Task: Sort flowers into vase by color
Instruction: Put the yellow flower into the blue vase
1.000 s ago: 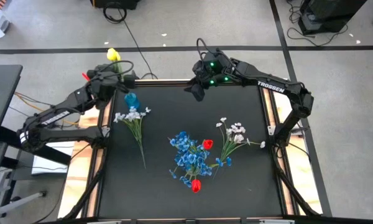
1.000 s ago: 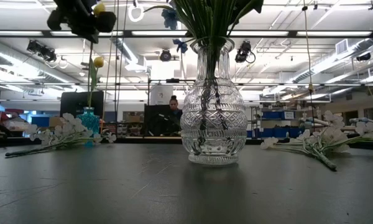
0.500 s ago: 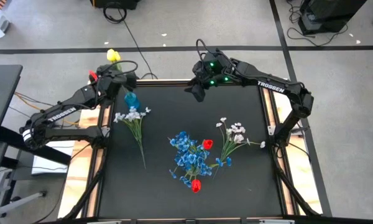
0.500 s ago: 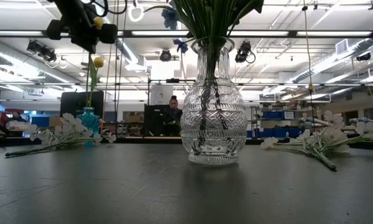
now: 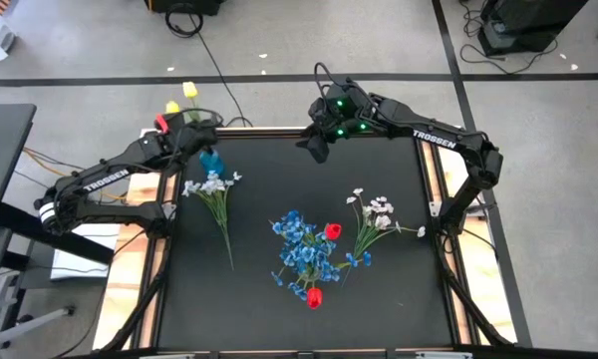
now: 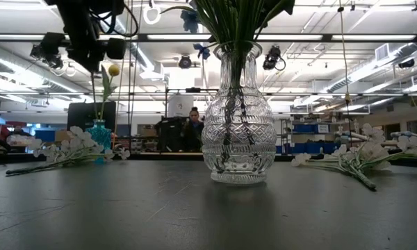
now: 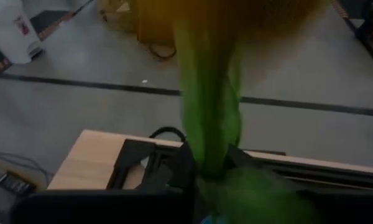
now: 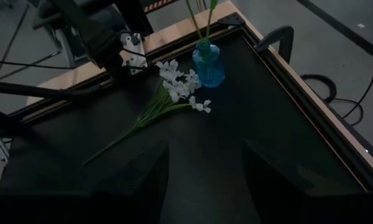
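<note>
Now two yellow tulips (image 5: 182,97) stand in the blue vase (image 5: 210,160).

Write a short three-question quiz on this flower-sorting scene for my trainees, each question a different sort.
1. True or false: two white sprigs lie flat on the table.
2. Which flowers stand in the clear vase? A) blue and red flowers; B) yellow only; C) white and yellow.
3. Fill in: the tulips standing in the small blue vase are ___.

Key: 1 true; 2 A; 3 yellow.
</note>
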